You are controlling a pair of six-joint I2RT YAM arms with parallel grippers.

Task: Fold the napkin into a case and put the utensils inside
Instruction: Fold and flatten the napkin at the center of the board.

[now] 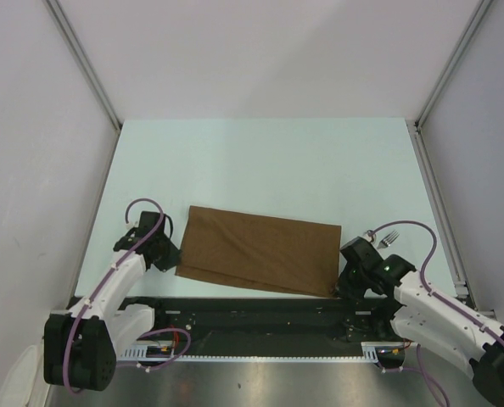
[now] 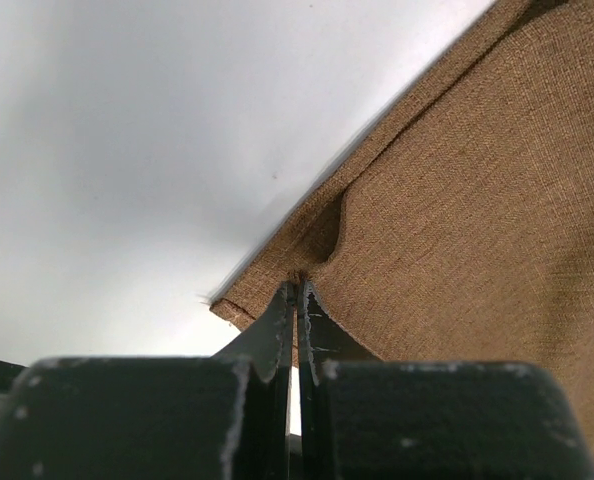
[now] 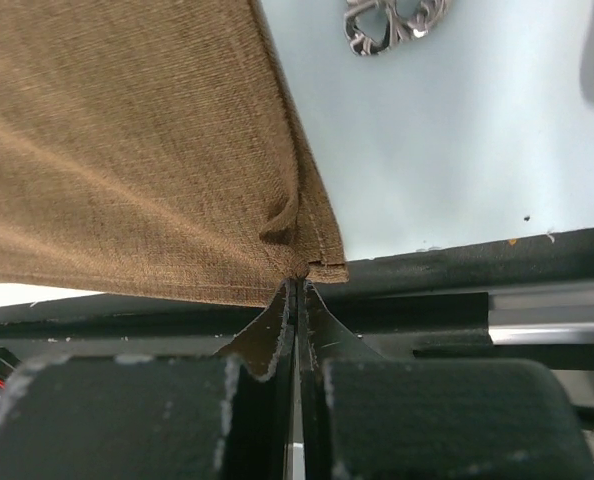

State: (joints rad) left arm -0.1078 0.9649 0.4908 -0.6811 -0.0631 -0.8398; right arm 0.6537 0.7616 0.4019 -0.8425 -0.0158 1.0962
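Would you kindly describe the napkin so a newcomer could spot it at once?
Start at the pale table and look to the middle of its near edge. The napkin lies spread there, its near corners pinched by the left gripper and right gripper. It is the only dark-brown cloth; the fork beside it is small, shiny metal.

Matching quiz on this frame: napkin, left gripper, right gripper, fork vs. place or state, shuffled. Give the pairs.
1 napkin
2 left gripper
3 right gripper
4 fork

A shut on the napkin's near-right corner
B silver, on the table right of the napkin
C brown, spread out between the two arms
D shut on the napkin's near-left corner

Pairs: 1-C, 2-D, 3-A, 4-B
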